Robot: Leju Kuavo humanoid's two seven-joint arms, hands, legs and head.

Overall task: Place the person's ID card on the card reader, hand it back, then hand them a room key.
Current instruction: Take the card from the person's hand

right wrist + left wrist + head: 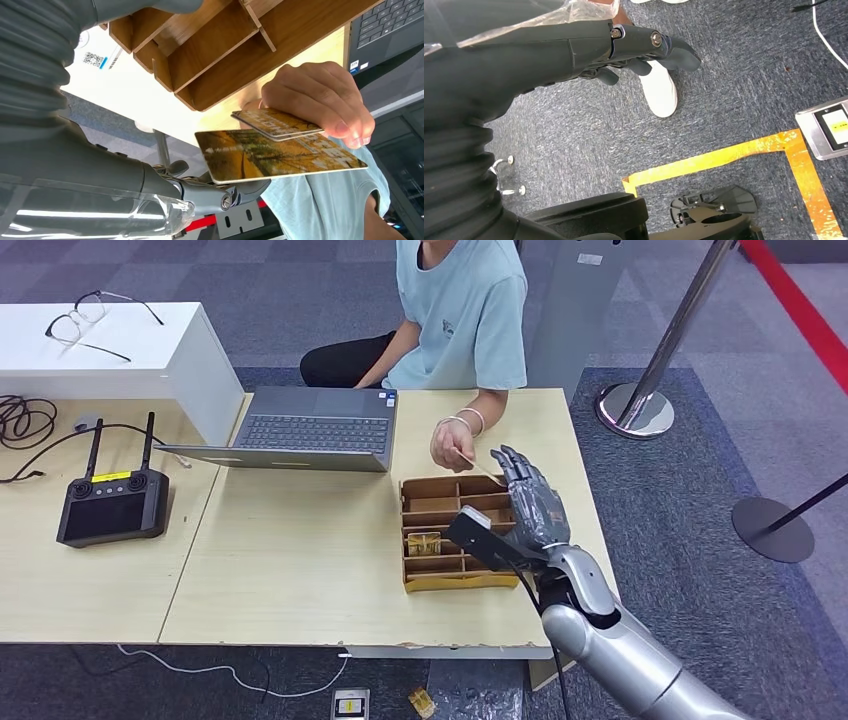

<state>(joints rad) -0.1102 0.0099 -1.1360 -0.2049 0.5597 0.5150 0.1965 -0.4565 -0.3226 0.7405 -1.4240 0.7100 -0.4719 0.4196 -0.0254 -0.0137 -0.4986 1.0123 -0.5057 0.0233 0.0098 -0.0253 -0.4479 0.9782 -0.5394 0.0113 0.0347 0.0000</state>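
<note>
Golden-yellow print covers the room key in the right wrist view, a detail the head view cannot give: there the card shows as a thin sliver between the person's hand and the right hand. The wrist view also shows a second, smaller card pinched in the person's hand, lying just above the room key and overlapping it (which fingers bear on the larger card is not clear). The right hand is raised over the wooden divided tray, at about 3 o'clock on the pale wooden surface, its fingers stretched out toward the person at 12 o'clock; whether its thumb and fingers actually clamp the room key's near edge cannot be told. One tray compartment holds another yellow card. The left hand hangs over blue-grey carpet with its fingers extended, holding nothing.
</note>
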